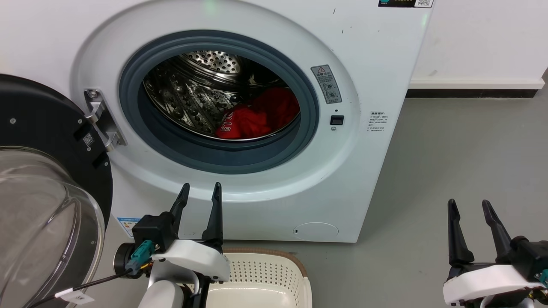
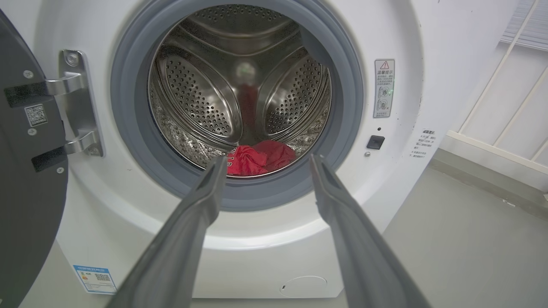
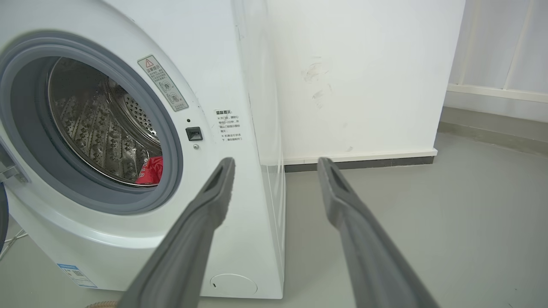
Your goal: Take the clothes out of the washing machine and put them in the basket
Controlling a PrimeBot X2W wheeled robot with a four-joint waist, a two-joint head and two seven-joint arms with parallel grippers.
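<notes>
Both low | left jaws spread toward washing machine (image 1: pixel 364 171) | right jaws spread

The basket (image 1: pixel 265 271) cut off at the bottom edge, clothes (image 1: pixel 257 115) partly behind the gasket (image 1: pixel 222 156), sticker (image 1: pixel 326 84) print illegible.

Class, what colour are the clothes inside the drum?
The clothes are bright red, clearest in the head view.

Red clothes (image 1: pixel 257 117) lie in the open washing machine (image 1: pixel 364 179), basket (image 1: pixel 265 273) below.
</notes>
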